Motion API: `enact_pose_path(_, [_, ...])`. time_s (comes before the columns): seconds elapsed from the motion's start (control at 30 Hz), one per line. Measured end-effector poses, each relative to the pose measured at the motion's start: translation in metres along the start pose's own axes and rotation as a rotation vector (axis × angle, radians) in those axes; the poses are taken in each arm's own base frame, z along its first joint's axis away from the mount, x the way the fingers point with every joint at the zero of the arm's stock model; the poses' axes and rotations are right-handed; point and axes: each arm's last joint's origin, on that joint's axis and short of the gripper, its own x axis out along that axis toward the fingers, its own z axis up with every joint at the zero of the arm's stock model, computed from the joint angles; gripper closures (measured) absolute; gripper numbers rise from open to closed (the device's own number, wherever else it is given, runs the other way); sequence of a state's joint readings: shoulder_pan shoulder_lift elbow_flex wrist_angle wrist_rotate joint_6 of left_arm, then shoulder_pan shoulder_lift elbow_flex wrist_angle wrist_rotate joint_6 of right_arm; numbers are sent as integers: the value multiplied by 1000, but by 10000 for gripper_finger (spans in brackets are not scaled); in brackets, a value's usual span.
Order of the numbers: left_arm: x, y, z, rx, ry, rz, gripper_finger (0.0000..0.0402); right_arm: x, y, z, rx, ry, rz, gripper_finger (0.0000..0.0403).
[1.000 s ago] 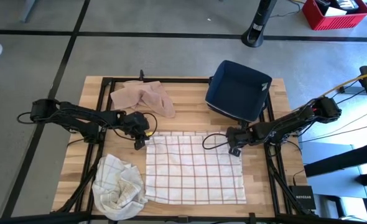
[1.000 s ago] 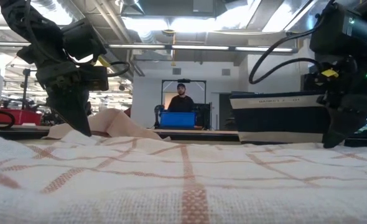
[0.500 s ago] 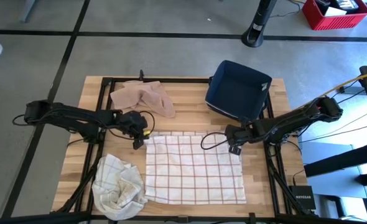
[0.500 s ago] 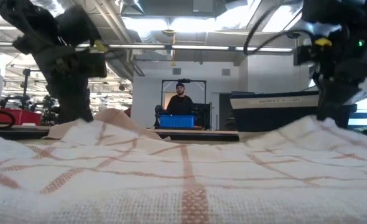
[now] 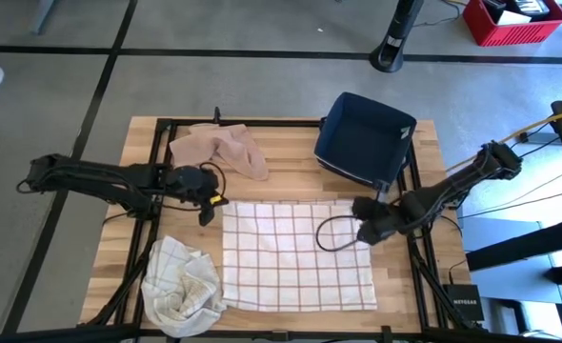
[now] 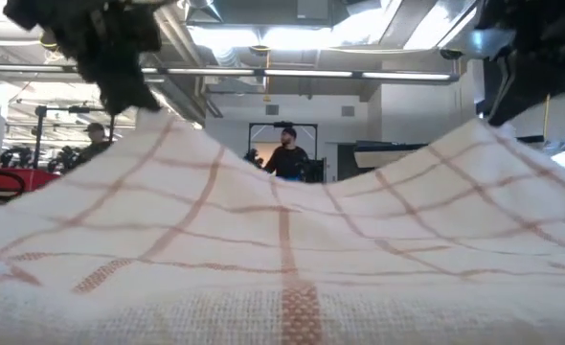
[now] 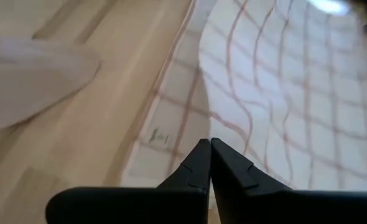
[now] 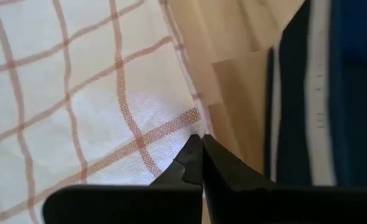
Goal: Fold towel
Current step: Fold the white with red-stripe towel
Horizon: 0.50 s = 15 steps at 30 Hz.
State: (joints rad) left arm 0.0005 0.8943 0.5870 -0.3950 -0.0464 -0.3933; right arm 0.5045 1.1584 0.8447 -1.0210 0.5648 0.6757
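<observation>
Both far corners of the checked towel now stand raised off the wooden table, where a second ago the cloth lay flat. Its near edge rests on the table at the front, and the far edge rises into two peaks with a sag between them, as the low view shows.

Left gripper: fingers pressed together, clamped on the far left corner of the towel. The left wrist view shows the tips meeting on the hem beside a small sewn label.

Right gripper: fingers likewise closed, pinching the far right corner.

A crumpled checked cloth lies at the front left of the table, touching the towel's left edge. Farther back, a crumpled beige cloth lies behind the left gripper. A dark blue bin stands at the far right. Beyond the table, a person stands in the room.
</observation>
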Motion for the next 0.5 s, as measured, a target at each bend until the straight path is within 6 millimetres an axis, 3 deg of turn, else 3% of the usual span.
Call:
enact_pose_path(0.3, [-28,-25,28,86,-74,26,402,-43,4,0,1,-94,-50,402])
enact_pose_path(0.5, [-36,-33,34,144,-124,85,401,-60,2,4,-3,-127,-49,403])
